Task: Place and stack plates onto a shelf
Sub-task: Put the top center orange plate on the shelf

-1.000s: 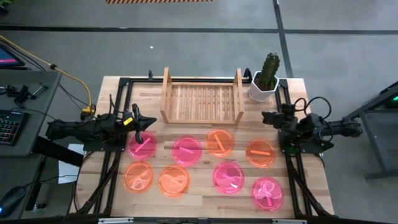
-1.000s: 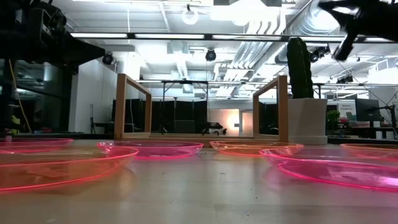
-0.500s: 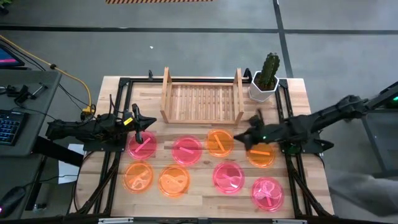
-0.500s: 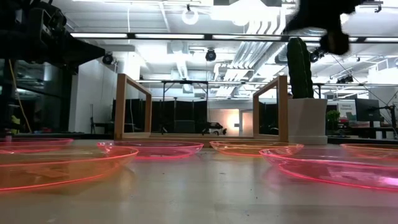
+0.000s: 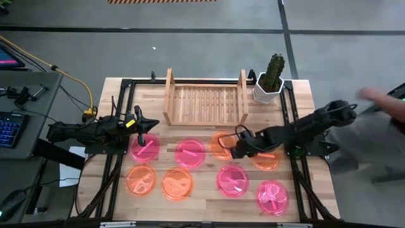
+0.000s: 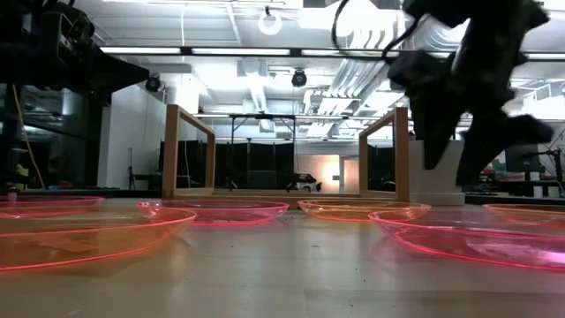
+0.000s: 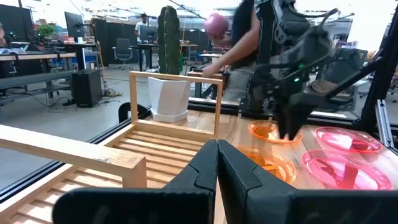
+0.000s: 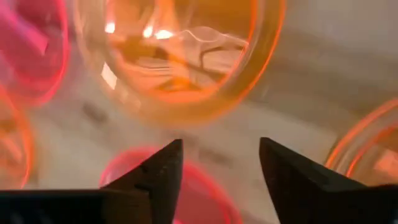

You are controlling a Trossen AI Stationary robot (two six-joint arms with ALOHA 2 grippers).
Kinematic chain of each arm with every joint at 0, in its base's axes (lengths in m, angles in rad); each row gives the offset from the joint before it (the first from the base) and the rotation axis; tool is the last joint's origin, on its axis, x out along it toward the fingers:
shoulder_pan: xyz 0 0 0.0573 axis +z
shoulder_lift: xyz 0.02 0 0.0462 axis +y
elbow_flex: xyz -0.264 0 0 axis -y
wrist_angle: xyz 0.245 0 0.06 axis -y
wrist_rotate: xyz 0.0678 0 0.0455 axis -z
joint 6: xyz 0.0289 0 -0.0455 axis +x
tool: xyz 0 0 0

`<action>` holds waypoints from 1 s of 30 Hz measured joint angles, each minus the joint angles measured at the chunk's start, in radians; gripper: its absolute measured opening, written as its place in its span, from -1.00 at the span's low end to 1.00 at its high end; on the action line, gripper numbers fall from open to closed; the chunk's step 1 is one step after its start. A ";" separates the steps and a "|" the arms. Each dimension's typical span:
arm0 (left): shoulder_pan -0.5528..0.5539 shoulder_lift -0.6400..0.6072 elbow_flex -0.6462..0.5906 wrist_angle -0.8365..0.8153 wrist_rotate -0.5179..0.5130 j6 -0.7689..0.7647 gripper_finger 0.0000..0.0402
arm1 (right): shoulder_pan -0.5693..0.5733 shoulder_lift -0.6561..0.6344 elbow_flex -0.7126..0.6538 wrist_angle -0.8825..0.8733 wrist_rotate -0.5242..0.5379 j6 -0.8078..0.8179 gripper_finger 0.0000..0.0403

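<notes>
Plates (image 5: 190, 152) all on my table, shelf (image 5: 205, 101) at 12 o'clock, right gripper (image 5: 235, 151) spread wide, holding nothing, over an orange plate (image 5: 221, 144), left gripper (image 5: 147, 123) pinched closed at 9 o'clock.

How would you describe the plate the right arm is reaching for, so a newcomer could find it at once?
Start at the wooden shelf at the table's back. Just in front of its right end lies an orange plate, third from the left in the back row of four. The right pincer, open, hovers at its right edge; its left neighbour is pink.
</notes>
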 joint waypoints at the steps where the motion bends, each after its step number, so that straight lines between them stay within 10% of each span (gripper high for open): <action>1: 0.000 0.000 0.000 0.000 0.000 0.000 -0.98 | -0.024 0.010 -0.006 0.006 0.004 -0.012 0.03; 15: 0.000 0.000 0.000 0.000 0.000 0.000 -0.98 | -0.203 0.116 -0.019 0.074 -0.027 -0.175 0.04; 30: 0.000 0.000 0.000 0.000 0.000 0.000 -0.98 | -0.199 0.153 -0.019 0.104 0.009 -0.165 -0.91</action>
